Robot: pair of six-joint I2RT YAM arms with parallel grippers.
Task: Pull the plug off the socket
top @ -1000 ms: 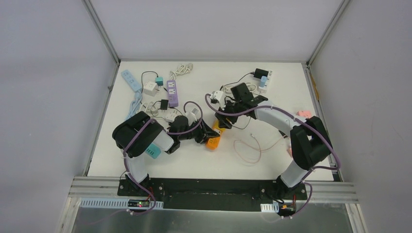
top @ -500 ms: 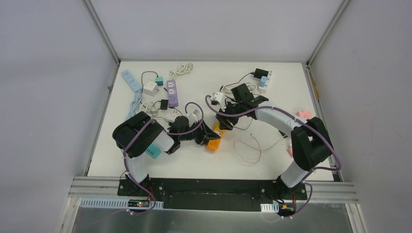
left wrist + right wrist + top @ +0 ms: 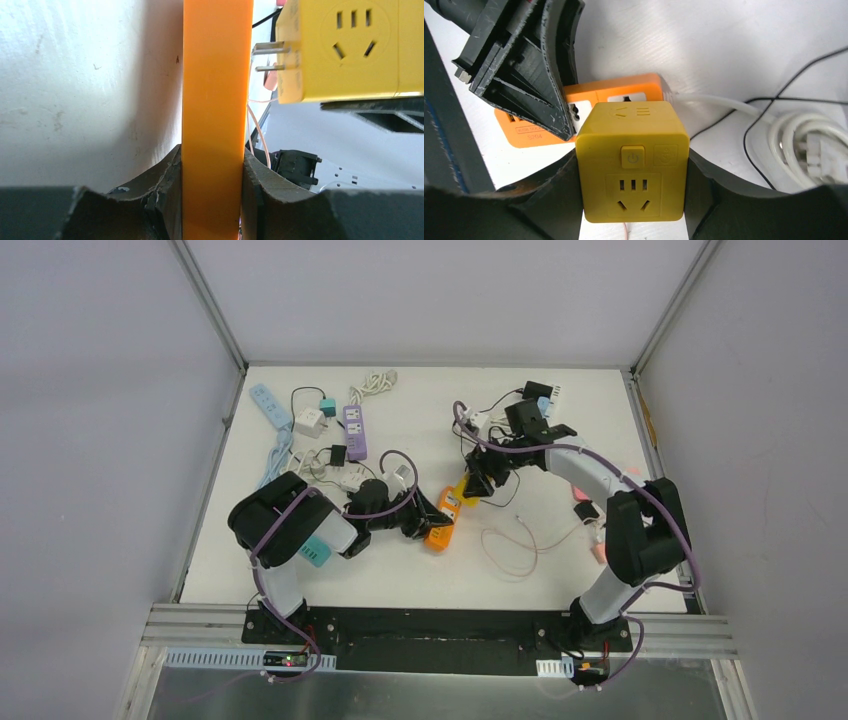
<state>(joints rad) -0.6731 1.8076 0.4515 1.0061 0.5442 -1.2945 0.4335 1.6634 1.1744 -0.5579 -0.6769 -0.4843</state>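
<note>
- Right jaws: closed on the yellow plug (image 3: 632,160), one pad flat against each side of the cube. The hold looks square.
- Left jaws: clamped across the narrow width of the orange strip (image 3: 216,100), pinning it in place. I cannot tell whether it rests fully on the surface (image 3: 75,75).
- What changed: a second ago the right jaws and plug sat tight against the strip's far end. The right arm (image 3: 585,465) has since moved slightly to the right, and the plug came with it. The left arm (image 3: 300,525) has barely shifted.
- Proof of it: in the left wrist view the plug's two flat prongs (image 3: 270,56) stand bare, with a clear gap between them and the strip.
- Meaning: the plug looks fully out of the socket, so the pull itself seems done. At most, the plug has yet to be set down.
- Where the plug is: held in the air just beside the strip's far end, near the middle of the surface.
- How it looks: a rounded yellow cube with a power button and a second button on one face and an outlet below them. Another face carries a further outlet. It is probably hard, smooth plastic, so a firm squeeze suits it.
- Further out: a white lead (image 3: 729,103) runs from the strip's end toward a coil of cable.
</note>
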